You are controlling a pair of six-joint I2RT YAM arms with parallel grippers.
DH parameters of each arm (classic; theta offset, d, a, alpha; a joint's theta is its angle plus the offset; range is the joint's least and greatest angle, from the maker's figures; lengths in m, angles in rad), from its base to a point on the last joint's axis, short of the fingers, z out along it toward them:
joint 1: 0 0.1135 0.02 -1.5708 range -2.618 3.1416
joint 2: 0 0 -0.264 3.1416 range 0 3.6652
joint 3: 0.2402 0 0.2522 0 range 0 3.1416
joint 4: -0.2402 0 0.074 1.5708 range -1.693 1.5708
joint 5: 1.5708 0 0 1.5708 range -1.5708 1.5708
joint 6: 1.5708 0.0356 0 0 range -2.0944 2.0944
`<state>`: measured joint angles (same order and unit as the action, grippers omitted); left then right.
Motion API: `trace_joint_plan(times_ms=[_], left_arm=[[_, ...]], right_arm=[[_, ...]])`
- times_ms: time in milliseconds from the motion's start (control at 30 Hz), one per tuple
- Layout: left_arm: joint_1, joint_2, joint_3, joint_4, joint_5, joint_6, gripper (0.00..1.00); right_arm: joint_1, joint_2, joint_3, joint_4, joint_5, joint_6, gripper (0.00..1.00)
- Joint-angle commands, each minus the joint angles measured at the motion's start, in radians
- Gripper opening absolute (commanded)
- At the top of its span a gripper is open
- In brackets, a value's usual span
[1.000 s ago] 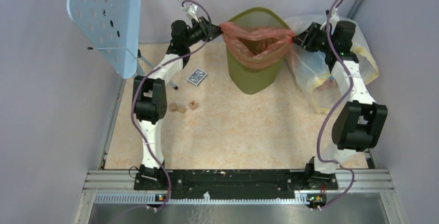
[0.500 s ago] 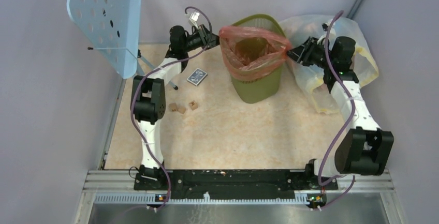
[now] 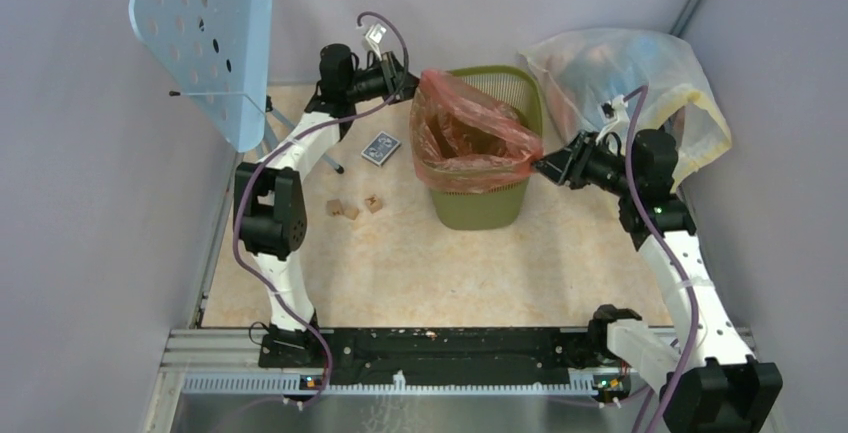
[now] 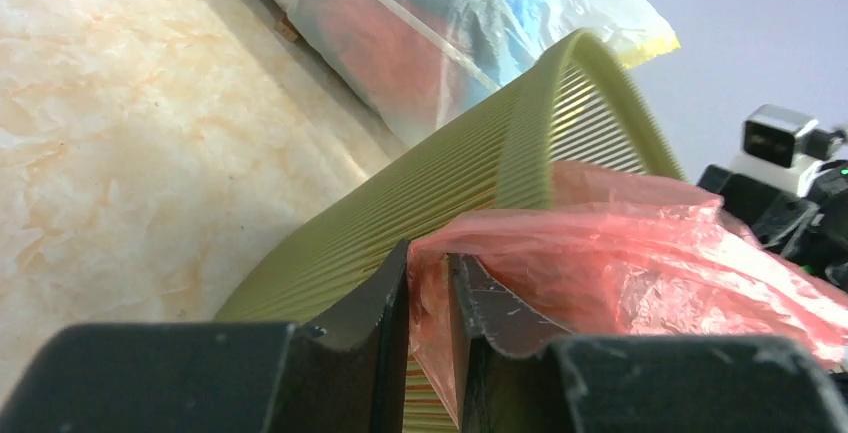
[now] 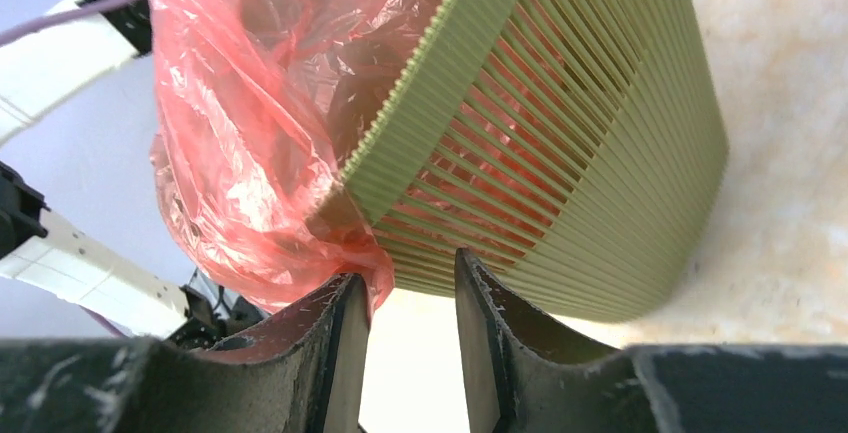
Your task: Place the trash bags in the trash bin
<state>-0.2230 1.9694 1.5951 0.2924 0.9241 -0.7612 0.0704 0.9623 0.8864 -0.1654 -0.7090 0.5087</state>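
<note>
**Overhead view.** The bin [image 3: 488, 203] stands on the table [image 3: 450, 273] between your two arms, toward the far edge. The red bag [image 3: 465, 133] lies across its mouth. It covers the left and near rim and hangs a little way down the outside there, while the far right stretch of rim shows bare green. Your left gripper [image 3: 406, 81] meets the bag at its far left corner, and your right gripper [image 3: 545, 166] meets it at its near right corner.

**Left wrist view.** The fingers [image 4: 385, 293] stand narrow, with a fold of red film pinched between them, just beside the bin's ribbed wall.

**Right wrist view.** The fingers [image 5: 335, 323] stand apart, with light showing through the gap. The bag's bunched corner rests against the inner face of one finger only, so it is touched but not clamped. Red film shows through the slats (part of the bag sags inside the bin).

**Surroundings.** A clear bag [image 3: 620, 63] of coloured items sits behind the bin to the right. A blue stand [image 3: 200, 33] is at the far left. A card box [image 3: 380, 148] and small blocks [image 3: 350, 208] lie left of the bin.
</note>
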Motion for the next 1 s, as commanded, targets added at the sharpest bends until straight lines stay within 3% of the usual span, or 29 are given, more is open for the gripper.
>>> trace_joint_plan(times_ms=[0,233,600,967], left_arm=[[-0.047,-0.134,0.036,-0.086,0.117,0.026,0.26],[-0.047,-0.190,0.047,-0.285,0.020,0.139,0.29],[-0.047,-0.187,0.034,-0.370,-0.058,0.210,0.30],[-0.045,-0.192,0.023,-0.383,-0.060,0.236,0.32]], right_arm=[[0.017,-0.093,-0.026,-0.062,0.038,0.022,0.37],[0.017,-0.133,0.063,-0.325,0.271,-0.077,0.52],[0.017,-0.193,0.155,-0.348,0.302,-0.223,0.66],[0.017,-0.192,0.229,-0.342,0.256,-0.303,0.67]])
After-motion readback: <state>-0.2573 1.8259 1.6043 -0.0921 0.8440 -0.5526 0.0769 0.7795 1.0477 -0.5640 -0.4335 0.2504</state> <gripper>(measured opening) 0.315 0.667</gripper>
